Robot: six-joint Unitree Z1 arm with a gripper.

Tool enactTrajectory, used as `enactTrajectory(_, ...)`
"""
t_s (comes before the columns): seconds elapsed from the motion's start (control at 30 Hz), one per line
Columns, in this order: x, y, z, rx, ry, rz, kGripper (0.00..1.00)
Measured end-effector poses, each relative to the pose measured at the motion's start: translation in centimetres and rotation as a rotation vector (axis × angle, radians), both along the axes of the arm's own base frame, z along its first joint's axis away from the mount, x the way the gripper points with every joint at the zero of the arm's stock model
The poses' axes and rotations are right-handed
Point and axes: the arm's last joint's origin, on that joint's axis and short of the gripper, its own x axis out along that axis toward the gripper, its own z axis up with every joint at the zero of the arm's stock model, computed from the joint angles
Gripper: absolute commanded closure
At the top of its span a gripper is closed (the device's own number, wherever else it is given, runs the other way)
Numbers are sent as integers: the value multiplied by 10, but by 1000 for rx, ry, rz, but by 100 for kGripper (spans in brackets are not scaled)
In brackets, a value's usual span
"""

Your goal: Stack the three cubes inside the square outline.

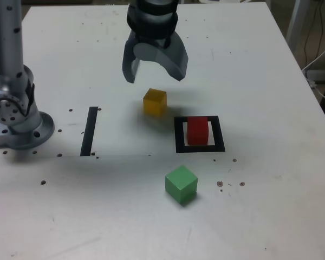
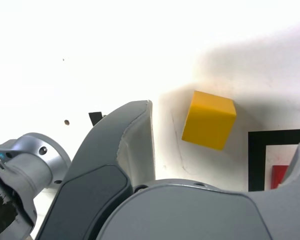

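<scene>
black strip (image 1: 89,131) — beside arm base (image 1: 21,127)

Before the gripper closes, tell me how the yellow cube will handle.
The yellow cube looks rigid, with flat faces and crisp edges, so it should sit square between the jaws and not roll. It is smaller than the open gripper, so probably light. Its smooth sides could slip if pinched off-centre.

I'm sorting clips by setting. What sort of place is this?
Probably a robotics lab bench: an arm base bolted to a white table with scattered holes, coloured cubes such as the red cube in a taped black square, and cables hanging at the edge.
</scene>
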Motion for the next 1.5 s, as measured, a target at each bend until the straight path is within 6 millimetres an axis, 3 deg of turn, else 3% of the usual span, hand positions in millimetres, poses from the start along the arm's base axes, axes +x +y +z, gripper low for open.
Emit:
enactTrajectory(0.6,-13,14,-31,-28,20,-20,7)
enactTrajectory(1.0,3,6,-64,-90,13,-120,11)
enactTrajectory(1.2,10,8,-70,-88,21,-115,21)
enactTrajectory(1.5,11,10,-66,-89,51,-113,55)
